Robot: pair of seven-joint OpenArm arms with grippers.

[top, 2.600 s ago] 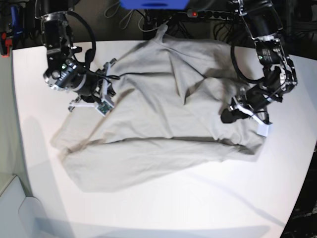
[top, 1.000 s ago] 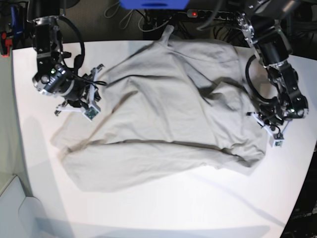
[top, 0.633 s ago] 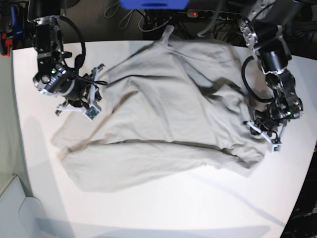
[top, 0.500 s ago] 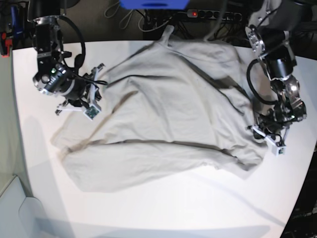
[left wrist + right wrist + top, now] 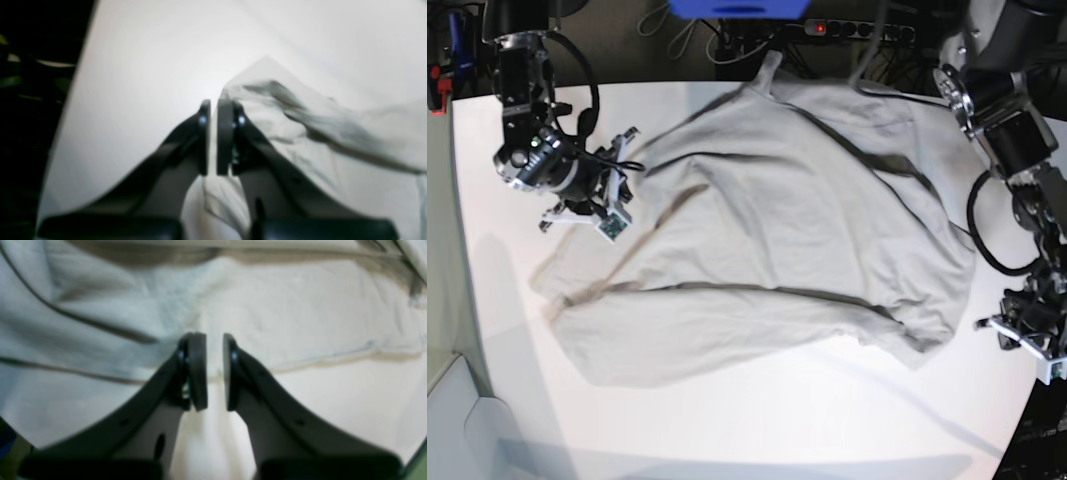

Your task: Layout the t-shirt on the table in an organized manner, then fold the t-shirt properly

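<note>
Change: left pincer (image 5: 1025,343) now sits further out, off the t-shirt (image 5: 777,220), nearly clenched, empty.
Right pincer (image 5: 592,205): partly closed, empty, above t-shirt edge.

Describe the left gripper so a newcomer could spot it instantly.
Start at the white table and the grey-beige t-shirt across it. In the base view, follow the shirt's right corner outward: the left gripper is there, shut, unlike the other, apart from the cloth.
</note>
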